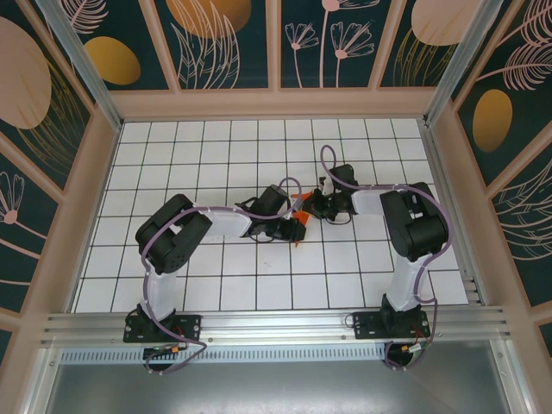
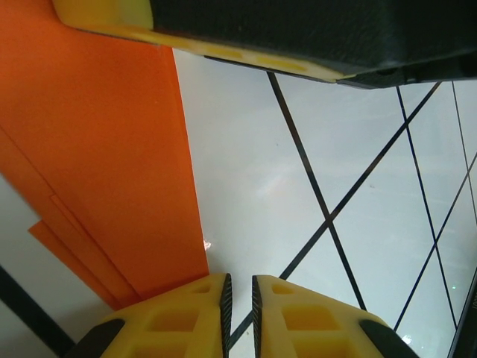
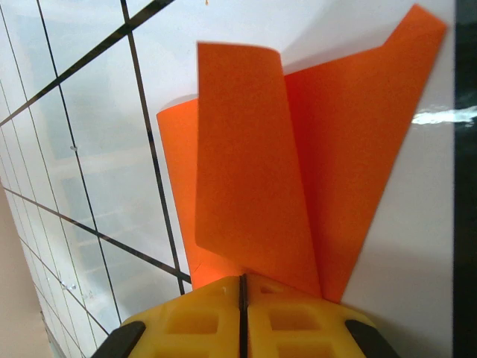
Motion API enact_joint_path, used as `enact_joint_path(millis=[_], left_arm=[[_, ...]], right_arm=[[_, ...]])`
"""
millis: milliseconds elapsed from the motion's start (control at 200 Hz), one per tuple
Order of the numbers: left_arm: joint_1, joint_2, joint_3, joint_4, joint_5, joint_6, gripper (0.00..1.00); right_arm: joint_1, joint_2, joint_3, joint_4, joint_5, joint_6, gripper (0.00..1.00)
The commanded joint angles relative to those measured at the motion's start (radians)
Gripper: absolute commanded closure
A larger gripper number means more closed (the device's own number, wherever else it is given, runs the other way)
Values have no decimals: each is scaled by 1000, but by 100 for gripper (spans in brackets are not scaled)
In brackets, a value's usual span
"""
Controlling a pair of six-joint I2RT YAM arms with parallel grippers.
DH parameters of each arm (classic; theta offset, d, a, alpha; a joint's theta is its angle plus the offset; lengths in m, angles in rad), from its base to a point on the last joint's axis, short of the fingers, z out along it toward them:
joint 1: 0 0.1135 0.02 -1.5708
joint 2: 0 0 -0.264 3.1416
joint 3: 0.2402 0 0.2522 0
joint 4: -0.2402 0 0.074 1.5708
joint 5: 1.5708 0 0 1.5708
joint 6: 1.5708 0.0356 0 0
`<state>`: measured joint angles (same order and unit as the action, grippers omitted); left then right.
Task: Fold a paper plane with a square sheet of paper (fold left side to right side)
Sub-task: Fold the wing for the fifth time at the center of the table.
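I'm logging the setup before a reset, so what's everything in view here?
paper: one, orange, folded, mid-table between the grippers
table: one, white with black grid, under everything
wall panels: several, dark teal with flower patterns, around the table
rail: one, silver, near edge
arms: two, black and white, bases at the rail
left gripper: one, yellow fingers, nearly closed beside the paper
right gripper: one, yellow fingers, shut on the paper

White gridded tabletop (image 1: 216, 285), floral-patterned walls (image 1: 224, 43)
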<state>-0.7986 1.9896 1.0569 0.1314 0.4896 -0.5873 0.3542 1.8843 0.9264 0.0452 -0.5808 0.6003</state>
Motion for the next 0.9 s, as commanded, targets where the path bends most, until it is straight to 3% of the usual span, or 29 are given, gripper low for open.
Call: enact_joint_path(millis=[0,475,766,896], left_arm=[[-30,12,-60,-88,9,11,82],[-89,-65,-129,-214,54,108,83],[-94,-158,-153,-206,12,81,84],[-73,-220,-116,-178,43,64,84]], right_arm=[[-6,53,-32,-106,64,-24,89],[-5,43,-34,-117,76,-20,89],[-5,35,-33,-124,78,-22,89],[-4,34,-34,-121,74,-20,89]])
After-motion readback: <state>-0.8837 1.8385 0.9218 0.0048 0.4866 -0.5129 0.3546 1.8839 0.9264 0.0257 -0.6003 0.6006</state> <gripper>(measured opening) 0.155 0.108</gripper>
